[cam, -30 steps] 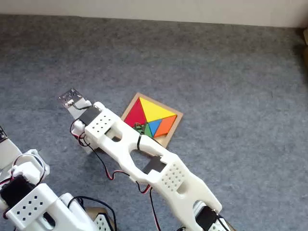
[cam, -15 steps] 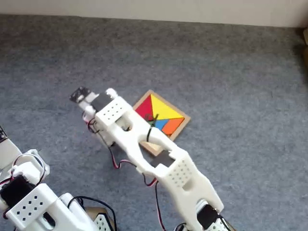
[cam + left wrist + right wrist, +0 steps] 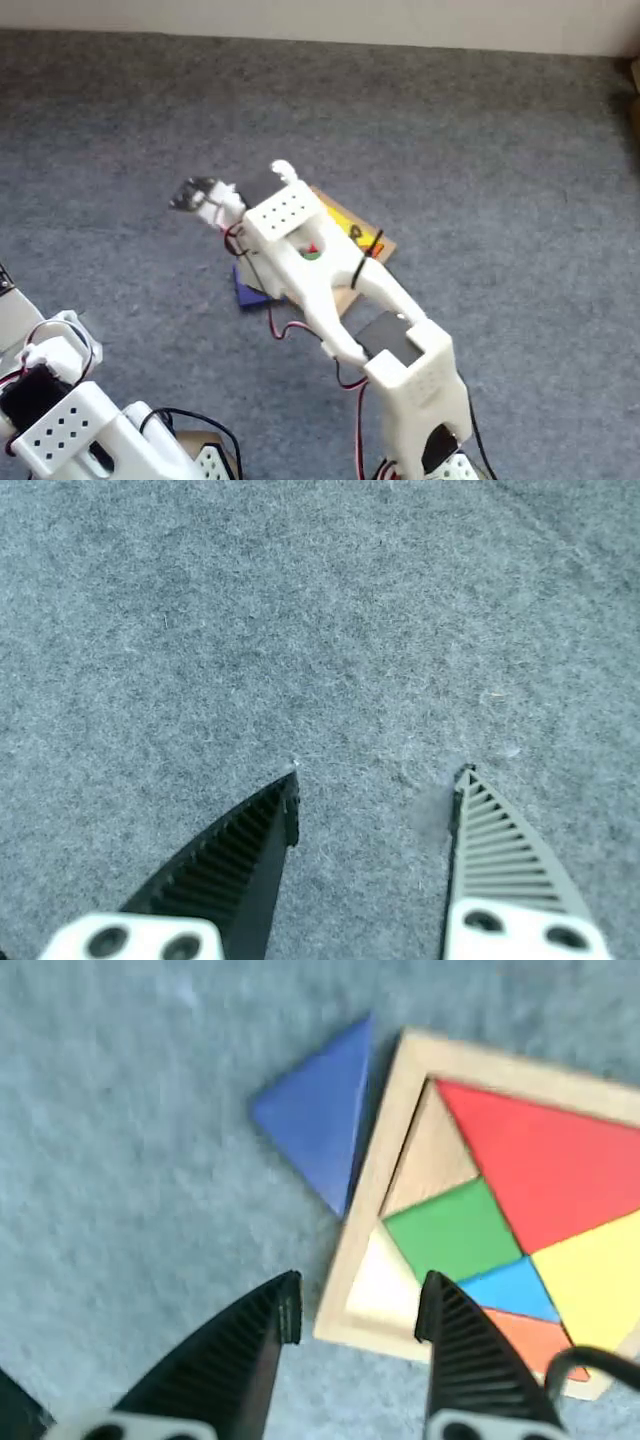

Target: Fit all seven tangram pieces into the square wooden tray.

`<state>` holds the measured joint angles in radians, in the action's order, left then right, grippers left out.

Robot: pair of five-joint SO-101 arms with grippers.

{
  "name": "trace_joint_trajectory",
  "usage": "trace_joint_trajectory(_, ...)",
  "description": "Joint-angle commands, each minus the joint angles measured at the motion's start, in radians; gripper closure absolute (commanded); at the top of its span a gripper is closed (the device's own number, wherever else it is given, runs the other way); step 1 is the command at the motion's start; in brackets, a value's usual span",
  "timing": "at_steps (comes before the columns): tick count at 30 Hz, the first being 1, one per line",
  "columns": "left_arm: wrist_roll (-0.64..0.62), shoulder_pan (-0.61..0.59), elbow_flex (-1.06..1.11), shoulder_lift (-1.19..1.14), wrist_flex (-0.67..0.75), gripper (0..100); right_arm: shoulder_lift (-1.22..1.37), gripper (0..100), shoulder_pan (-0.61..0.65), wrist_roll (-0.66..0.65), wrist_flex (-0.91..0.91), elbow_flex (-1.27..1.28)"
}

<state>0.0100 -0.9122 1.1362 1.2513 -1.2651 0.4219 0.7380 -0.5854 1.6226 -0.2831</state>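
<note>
Left tool [image 3: 380,780] is hanging partly open, empty, over bare desk [image 3: 300,600]. The blue triangle [image 3: 315,1130] is lying just outside the square wooden tray [image 3: 372,1185], where a triangular gap [image 3: 435,1150] is showing. Right tool [image 3: 362,1290] is hovering partly open, empty, at the tray's edge, and I'd judge one piece is left.

Desk [image 3: 300,630]: mottled grey. Tray [image 3: 375,1170]: pale wood. Dark blue triangle [image 3: 322,1113], red piece [image 3: 540,1160], green square [image 3: 455,1230], yellow piece [image 3: 590,1280], light blue piece [image 3: 510,1288], orange piece [image 3: 525,1335].

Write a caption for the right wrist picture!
Open fingers above the wooden tray; blue triangle lies outside on the carpet.
</note>
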Motion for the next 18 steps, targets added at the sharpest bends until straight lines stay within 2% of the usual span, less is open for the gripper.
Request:
trace_joint_trajectory(1, -0.011, 0.015, -0.007, 0.002, 0.017, 75, -0.102, 81.8, -0.059, -0.117, 0.002, 0.062)
trace_joint_trajectory(6, -0.011, 0.015, -0.007, 0.002, 0.017, 75, -0.217, 81.8, -0.099, -0.163, 0.002, 0.148)
trace_joint_trajectory(10, -0.011, 0.015, -0.007, 0.002, 0.017, 75, -0.358, 81.8, -0.048, -0.155, -0.022, 0.259)
trace_joint_trajectory(14, -0.011, 0.015, -0.007, 0.002, 0.017, 75, -0.460, 81.8, 0.044, 0.003, -0.248, 0.414)
trace_joint_trajectory(18, -0.011, 0.015, -0.002, 0.002, 0.017, 75, -0.456, 81.4, 0.128, 0.140, -0.458, 0.522)
